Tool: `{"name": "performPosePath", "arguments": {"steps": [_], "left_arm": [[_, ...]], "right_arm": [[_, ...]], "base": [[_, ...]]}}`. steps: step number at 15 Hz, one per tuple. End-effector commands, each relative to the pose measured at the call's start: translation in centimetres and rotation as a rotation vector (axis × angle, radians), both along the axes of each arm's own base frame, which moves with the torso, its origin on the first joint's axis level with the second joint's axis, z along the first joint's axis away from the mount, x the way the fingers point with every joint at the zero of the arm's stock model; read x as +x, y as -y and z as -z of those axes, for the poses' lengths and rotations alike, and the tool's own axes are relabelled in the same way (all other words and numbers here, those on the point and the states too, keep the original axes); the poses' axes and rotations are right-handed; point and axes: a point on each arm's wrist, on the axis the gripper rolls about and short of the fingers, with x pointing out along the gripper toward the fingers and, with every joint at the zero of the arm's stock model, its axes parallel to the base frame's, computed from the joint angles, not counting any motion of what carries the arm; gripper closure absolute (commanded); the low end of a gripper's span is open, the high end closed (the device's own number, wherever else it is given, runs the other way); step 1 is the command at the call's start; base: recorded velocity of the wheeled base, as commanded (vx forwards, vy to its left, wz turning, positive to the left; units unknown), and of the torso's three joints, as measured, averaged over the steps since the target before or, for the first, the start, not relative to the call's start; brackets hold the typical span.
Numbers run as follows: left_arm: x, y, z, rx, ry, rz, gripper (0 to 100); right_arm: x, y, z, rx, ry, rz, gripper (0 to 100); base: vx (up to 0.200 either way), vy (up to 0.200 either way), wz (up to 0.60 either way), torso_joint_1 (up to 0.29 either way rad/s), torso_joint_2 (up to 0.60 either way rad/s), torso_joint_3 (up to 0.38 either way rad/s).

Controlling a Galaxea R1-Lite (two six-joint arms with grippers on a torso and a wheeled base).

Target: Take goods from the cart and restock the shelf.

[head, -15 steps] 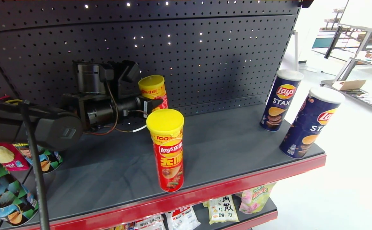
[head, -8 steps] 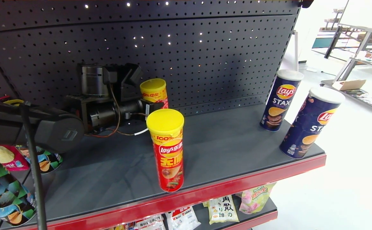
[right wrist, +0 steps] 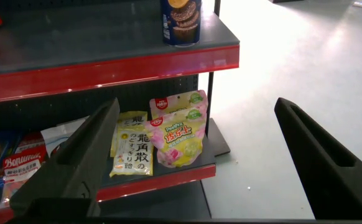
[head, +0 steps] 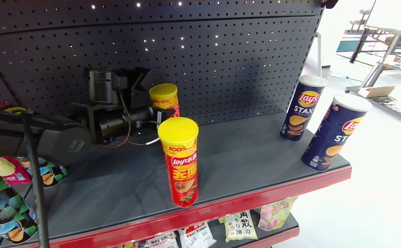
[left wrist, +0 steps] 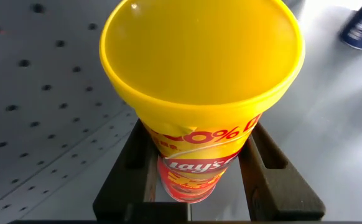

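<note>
A red chips can with a yellow lid (head: 164,98) is at the back of the dark shelf (head: 248,158), close to the pegboard. My left gripper (head: 166,113) is shut on its body. In the left wrist view the can (left wrist: 199,93) stands between the two dark fingers (left wrist: 265,180), lid toward the camera. A second, matching can (head: 181,162) stands upright near the shelf's red front edge. My right gripper (right wrist: 193,155) is open and holds nothing, low in front of the lower shelf.
Two blue chips cans (head: 302,108) (head: 334,132) stand at the shelf's right end; one blue can (right wrist: 181,18) appears in the right wrist view. Patterned cans (head: 4,210) crowd the left. Snack bags (right wrist: 178,134) lie on the lower shelf. Bare shelf lies between the red and blue cans.
My left arm has lowered slightly at the back of the shelf, carrying the can with it. The other cans have stayed put.
</note>
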Motion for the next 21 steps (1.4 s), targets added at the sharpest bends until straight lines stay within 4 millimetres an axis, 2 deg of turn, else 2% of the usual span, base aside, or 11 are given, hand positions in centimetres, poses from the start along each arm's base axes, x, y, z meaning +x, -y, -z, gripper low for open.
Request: {"name": "performPosePath", "arguments": {"steps": [1,10,11,16,18,21], "left_arm": [[0.0,0.0,-0.1,0.004,0.007,-0.025,100],[-0.2,0.6,0.4,0.008,-0.007,-0.017,100],[-0.3,0.6,0.6,0.012,-0.014,-0.017,0],[-0.5,0.4,0.5,0.010,-0.013,-0.020,0],[-1.2,-0.1,0.1,0.008,-0.007,-0.023,0],[-3.1,-1.8,-0.4,0.015,-0.008,-0.044,0]], "right_arm": [[0.0,0.0,0.0,-0.001,0.000,-0.001,0],[0.0,0.0,0.0,-0.001,0.000,-0.001,0],[0.0,0.0,0.0,-0.001,0.000,-0.001,0],[0.0,0.0,0.0,-0.001,0.000,-0.001,0],[0.0,0.0,0.0,-0.001,0.002,-0.001,0],[0.0,0.0,0.0,-0.001,0.002,-0.001,0]], "base": [[0.000,0.000,0.00,0.000,0.00,0.000],[0.000,0.000,0.00,0.000,0.00,0.000],[0.000,0.000,0.00,0.000,0.00,0.000],[0.000,0.000,0.00,0.000,0.00,0.000],[0.000,0.000,0.00,0.000,0.00,0.000],[0.000,0.000,0.00,0.000,0.00,0.000]]}}
